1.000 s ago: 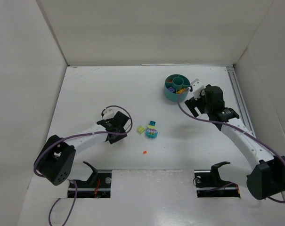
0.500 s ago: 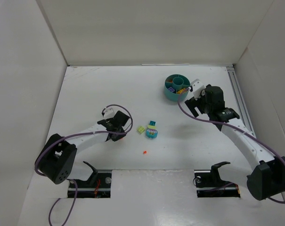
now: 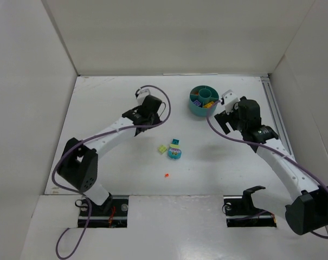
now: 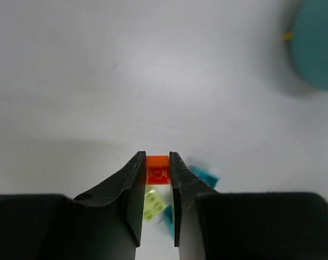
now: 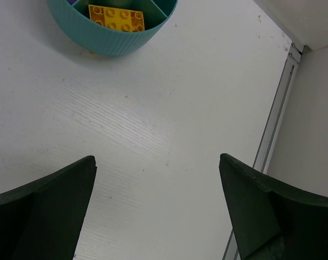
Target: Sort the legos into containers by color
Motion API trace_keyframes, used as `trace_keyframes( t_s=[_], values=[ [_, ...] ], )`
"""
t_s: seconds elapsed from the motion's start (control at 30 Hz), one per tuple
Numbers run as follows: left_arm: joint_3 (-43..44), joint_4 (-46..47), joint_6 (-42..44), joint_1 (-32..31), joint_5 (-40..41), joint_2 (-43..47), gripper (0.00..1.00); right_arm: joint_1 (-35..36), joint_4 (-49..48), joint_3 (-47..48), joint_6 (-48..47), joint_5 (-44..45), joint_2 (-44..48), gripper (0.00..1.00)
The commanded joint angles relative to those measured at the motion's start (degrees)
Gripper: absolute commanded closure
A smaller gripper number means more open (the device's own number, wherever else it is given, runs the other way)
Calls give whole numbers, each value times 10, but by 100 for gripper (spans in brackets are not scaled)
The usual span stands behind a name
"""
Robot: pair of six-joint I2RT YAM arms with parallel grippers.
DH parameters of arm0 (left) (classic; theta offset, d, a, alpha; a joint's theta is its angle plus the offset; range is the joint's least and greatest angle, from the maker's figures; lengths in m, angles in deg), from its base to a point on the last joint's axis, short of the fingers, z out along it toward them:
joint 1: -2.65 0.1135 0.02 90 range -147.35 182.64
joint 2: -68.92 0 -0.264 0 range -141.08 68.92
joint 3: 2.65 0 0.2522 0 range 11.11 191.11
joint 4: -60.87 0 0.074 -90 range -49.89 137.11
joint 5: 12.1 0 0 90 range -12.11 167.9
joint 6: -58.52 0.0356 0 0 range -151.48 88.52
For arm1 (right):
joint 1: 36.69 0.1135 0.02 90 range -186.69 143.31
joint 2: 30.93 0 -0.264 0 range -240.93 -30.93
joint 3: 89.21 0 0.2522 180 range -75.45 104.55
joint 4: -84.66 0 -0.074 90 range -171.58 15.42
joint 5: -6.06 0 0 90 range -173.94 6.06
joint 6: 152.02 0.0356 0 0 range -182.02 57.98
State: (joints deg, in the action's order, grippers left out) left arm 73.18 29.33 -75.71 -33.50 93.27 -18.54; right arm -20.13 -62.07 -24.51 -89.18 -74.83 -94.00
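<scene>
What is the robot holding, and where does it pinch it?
The left claw pinches an orange-red brick by its two opposite sides. The right claw is open and empty.

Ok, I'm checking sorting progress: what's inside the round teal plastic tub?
A yellow studded plastic brick lies in one wedge of the round teal plastic tub, a small purple piece in another. The rim hides parts of the other wedges.

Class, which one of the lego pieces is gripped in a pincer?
The orange-red brick, clamped in the left pincer; the light green piece and the teal piece lie loose on the table.
</scene>
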Motion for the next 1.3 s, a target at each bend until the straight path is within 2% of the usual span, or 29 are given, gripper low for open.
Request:
trace_keyframes(
  t_s=[0.0,0.13,0.23,0.27,0.53,0.77,1.1,1.23,1.27],
  values=[
    [103,32,78,1,0,-66,100,-9,-10,16,9,10,15,0],
    [272,42,130,1,-33,-157,100,-37,-36,16,24,10,15,0],
    [360,52,174,1,-82,-236,100,-53,-36,16,24,5,15,0],
    [419,52,182,1,-95,-257,100,-53,-36,16,31,5,15,0],
    [615,106,217,6,-212,-422,100,-98,-48,-7,31,-18,20,0],
    [692,157,211,6,-249,-503,100,-110,-54,-12,31,-47,15,0],
    [707,181,199,6,-260,-540,100,-115,-54,-12,31,-64,3,0],
    [699,187,194,6,-248,-540,79,-115,-54,-12,25,-64,-2,0],
    [694,187,194,6,-248,-533,77,-115,-54,-12,25,-69,-2,0]
  ],
)
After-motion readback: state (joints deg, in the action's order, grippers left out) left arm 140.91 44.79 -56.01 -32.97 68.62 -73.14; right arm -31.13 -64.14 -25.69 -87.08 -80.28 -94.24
